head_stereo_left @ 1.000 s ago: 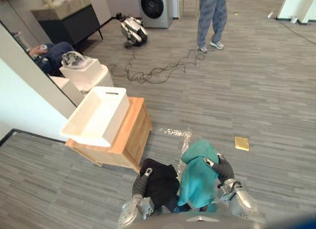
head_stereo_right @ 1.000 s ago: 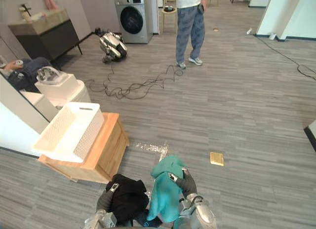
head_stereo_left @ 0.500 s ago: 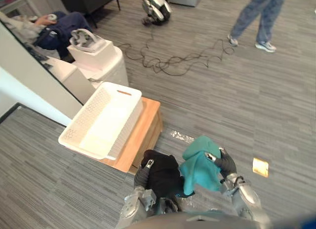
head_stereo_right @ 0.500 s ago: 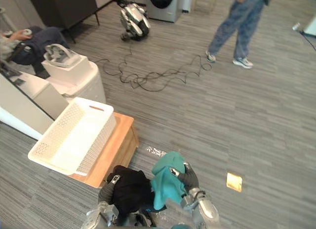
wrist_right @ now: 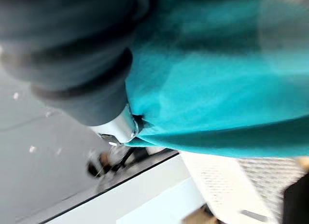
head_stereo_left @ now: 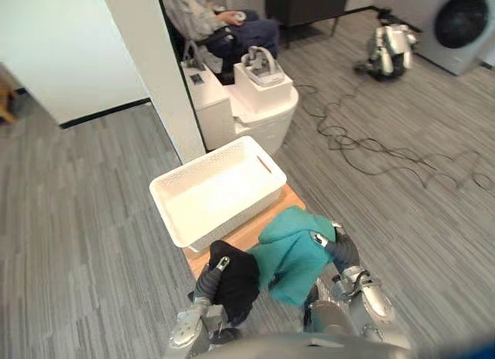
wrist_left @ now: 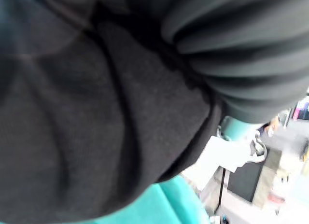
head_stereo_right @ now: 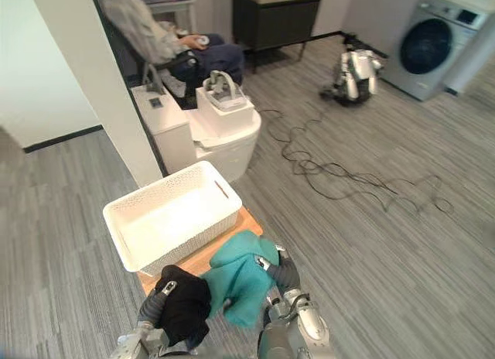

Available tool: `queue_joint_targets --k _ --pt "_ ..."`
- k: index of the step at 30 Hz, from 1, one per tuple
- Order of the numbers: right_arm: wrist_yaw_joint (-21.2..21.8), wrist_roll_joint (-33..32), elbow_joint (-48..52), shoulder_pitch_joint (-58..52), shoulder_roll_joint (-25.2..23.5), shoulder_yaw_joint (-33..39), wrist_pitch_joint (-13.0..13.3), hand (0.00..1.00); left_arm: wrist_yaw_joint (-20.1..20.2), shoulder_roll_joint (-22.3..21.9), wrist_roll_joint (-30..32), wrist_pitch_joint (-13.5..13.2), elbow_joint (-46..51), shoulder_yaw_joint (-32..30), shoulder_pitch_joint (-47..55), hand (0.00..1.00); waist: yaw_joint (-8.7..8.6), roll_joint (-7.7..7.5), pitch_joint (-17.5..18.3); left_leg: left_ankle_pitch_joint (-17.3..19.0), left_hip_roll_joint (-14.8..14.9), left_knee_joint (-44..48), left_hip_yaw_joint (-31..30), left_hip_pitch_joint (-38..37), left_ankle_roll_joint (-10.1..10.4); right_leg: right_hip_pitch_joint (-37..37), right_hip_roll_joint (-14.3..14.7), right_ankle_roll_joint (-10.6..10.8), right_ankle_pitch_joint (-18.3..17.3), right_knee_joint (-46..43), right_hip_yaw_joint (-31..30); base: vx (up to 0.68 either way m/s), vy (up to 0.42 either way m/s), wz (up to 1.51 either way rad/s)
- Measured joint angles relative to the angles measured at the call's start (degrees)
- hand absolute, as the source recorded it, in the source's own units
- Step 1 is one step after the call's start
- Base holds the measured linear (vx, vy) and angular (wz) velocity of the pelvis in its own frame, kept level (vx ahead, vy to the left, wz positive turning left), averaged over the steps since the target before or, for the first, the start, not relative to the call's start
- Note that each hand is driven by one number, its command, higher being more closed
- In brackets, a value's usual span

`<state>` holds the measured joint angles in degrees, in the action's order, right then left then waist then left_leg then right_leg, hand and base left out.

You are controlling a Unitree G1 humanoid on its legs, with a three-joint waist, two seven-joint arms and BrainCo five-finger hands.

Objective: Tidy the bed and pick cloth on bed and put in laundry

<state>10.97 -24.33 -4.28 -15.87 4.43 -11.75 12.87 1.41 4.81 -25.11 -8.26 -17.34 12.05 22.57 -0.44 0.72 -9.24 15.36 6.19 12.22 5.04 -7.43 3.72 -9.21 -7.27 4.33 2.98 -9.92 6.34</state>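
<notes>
**Two cloths in hand, basket waiting**

The left hand (head_stereo_left: 209, 278) is low in the frame, a bit left of the middle. Its fingers are curled into a black cloth (head_stereo_left: 240, 280) and hold it up off the floor. In the left wrist view the black cloth lies right against the hand's dark cover.

The right hand (head_stereo_left: 338, 249) is low and a bit right of the middle. It grips a teal cloth (head_stereo_left: 288, 254), with one finger pressed on top of it. The teal cloth hangs down from the hand and touches the black one.

Just above both hands in the frame is a white basket (head_stereo_left: 219, 190). It sits on a low wooden stand (head_stereo_left: 246, 234). The basket has nothing in it. The teal cloth hangs over the near edge of the stand, very close to the basket but not inside it. The black cloth is beside the stand's near corner.

So I think the picking-up part is done, since each hand has a cloth. What is left is to lift both cloths over the basket's rim and let them go. I cannot tell from here if the bed is tidy.

Farther up the frame is a white cabinet (head_stereo_left: 259, 111), and a person (head_stereo_left: 203, 11) sits behind it. A washing machine (head_stereo_left: 464, 22) is in the upper right corner.
</notes>
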Motion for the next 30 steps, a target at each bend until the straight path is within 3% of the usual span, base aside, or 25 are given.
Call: queue_joint_targets --k 2,4,6,7,8,9,10,12,14,15,16,17,19,22,27,30 --pt "0.07 -0.43 1.75 0.06 0.36 -0.28 0.1 1.0 0.85 -1.96 -0.14 -0.02 1.21 -0.19 0.01 1.0 0.1 1.54 0.17 -2.43 2.22 -3.31 3.65 -2.58 1.29 1.38 1.13 -1.55 -2.87 -1.5 2.44 0.29 -0.225 0.47" --pt "0.11 -0.88 2.94 0.34 0.27 -1.22 0.06 1.0 0.87 -2.23 -0.84 0.09 2.7 -0.57 0.05 1.0 0.21 1.08 0.01 -3.52 2.76 -3.66 3.92 -4.37 1.32 1.94 1.65 -1.96 -6.8 -5.0 3.15 0.19 -0.181 0.3" --pt "0.34 -0.81 3.61 0.18 0.02 -3.28 -0.13 1.0 0.76 -2.18 -1.3 0.18 3.26 -1.38 0.44 1.0 0.68 -0.17 -0.32 -3.57 3.07 2.89 3.55 -2.94 1.24 3.22 1.12 -2.37 -10.54 -6.92 3.57 0.09 -0.15 0.21" --pt "0.51 -0.77 4.03 -0.64 0.05 -4.72 -0.68 1.0 0.7 -2.19 -1.34 0.36 4.6 -1.41 0.92 1.0 0.79 -0.54 -0.45 -3.95 3.91 11.54 3.47 0.35 0.54 4.59 0.99 -2.39 -11.55 -6.79 4.11 0.08 -0.167 0.24" --pt "0.8 -0.7 5.72 -1.99 0.15 -5.29 -1.73 1.0 0.74 -2.13 -1.33 0.53 6.62 -1.31 1.58 1.0 0.84 -0.19 -0.61 -5.17 5.49 20.36 3.83 4.67 -1.26 6.35 1.25 -2.63 -11.91 -6.0 5.16 0.1 -0.166 0.23" --pt "0.85 -0.69 6.01 -2.2 0.19 -5.34 -1.83 1.0 0.74 -2.17 -1.33 0.55 6.95 -1.31 1.66 1.0 0.82 -0.01 -0.68 -5.56 5.87 21.84 3.93 5.45 -1.59 6.62 1.33 -2.66 -11.94 -5.76 5.43 0.19 -0.141 0.4" --pt "1.15 -0.12 7.81 -3.74 0.31 -5.7 -2.7 1.0 0.85 -2.21 -1.26 1.02 8.7 -1.27 2.13 1.0 0.85 0.41 -0.97 -10.2 9.09 32.18 6.21 10.42 -1.81 10.21 1.89 -2.94 -12.07 -2.96 7.15 0.21 -0.084 0.46" --pt "0.94 0.52 7.85 -3.96 0.37 -5.48 -3.07 1.0 1.42 -3.07 -1.26 1.89 8.89 -0.73 1.99 1.0 0.92 1.37 -0.49 -6.81 10.41 34.58 9.23 12.57 -1.57 12.29 1.61 -3.82 -12.44 -1.16 8.46 0.2 -0.034 0.45" --pt "0.69 0.95 6.89 -2.55 0.89 -5.71 -3.37 1.0 2.43 -3.83 -1.26 2.5 8.82 -0.66 2.14 1.0 1.76 1.65 -0.33 -2.32 8.56 27.36 14.31 13.52 -1.44 13.71 0.43 -3.99 -12.47 0.52 8.91 0.18 0.043 0.13" --pt "0.46 0.97 6.25 -1.83 1.05 -5.73 -3.38 1.0 2.48 -3.82 -1.19 2.76 8.75 -0.66 2.29 1.0 1.98 1.52 -0.04 -2.46 7.17 21.55 15.7 13.3 -1.42 13.73 -0.06 -3.61 -12.45 0.68 9.25 0.21 0.093 0.08" --pt "-0.12 0.97 5.8 -1.28 1.49 -5.38 -3.35 1.0 2.51 -3.93 -1.17 3.01 8.69 -0.31 2.55 1.0 1.85 2.48 1.25 -7.31 4.86 10.13 17.56 13.24 -1.92 13.66 -0.02 -1.93 -11.83 0.69 10.33 0.26 0.111 0.28" --pt "-0.58 0.97 4.22 -0.68 1.24 -5.49 -3.46 1.0 2.48 -3.87 -1.12 3.22 8.52 0.17 3.11 1.0 1.77 2.3 2.66 -7.44 3.39 4.49 19.06 10.77 -2.56 13.7 -0.42 -1.24 -12.13 0.67 10.59 0.28 0.107 0.42" --pt "-1.57 1.04 3.84 -0.2 1.18 -5.46 -3.6 1.0 2.57 -2.33 -1.09 3.45 8.74 0.82 3.11 1.0 1.7 -0.1 3.66 -10.94 -0.64 -4.92 19.11 7.41 -3.42 14.05 -2.3 -0.63 -11.72 1.41 10.63 0.28 0.11 0.4" --pt "-3.07 1.43 4.54 0.59 0.65 -4.36 -3.49 1.0 3.58 -1.19 -0.93 4.92 8.73 1.4 3.45 1.0 1.85 -1.21 3.95 -12.69 -2.61 -10.94 17.48 2.41 -3.74 17.44 -3.06 -0.17 -11.45 0.77 11.93 0.27 0.094 0.43" --pt "-5.55 6.98 11.09 4.32 1.67 -2.14 -2.33 1.0 5.62 0.71 -0.51 6.63 8.64 1.44 3.44 1.0 2.59 -2.36 5.29 -12.69 -2.16 -12.16 14.72 0.77 -3.74 17.7 -3.2 0.49 -11.04 -4.67 11.96 0.19 -0.011 0.38" --pt "-6.13 8.22 16.07 9.92 4.86 0.09 -2.31 1.0 6.26 1.22 -0.25 6.77 7.82 1.51 3.32 1.0 2.99 -2.39 5.3 -12.68 -2.11 -12.13 13.87 -0.01 -3.76 17.62 -3.56 1.17 -10.54 -8.2 12.06 0.13 -0.044 0.32"
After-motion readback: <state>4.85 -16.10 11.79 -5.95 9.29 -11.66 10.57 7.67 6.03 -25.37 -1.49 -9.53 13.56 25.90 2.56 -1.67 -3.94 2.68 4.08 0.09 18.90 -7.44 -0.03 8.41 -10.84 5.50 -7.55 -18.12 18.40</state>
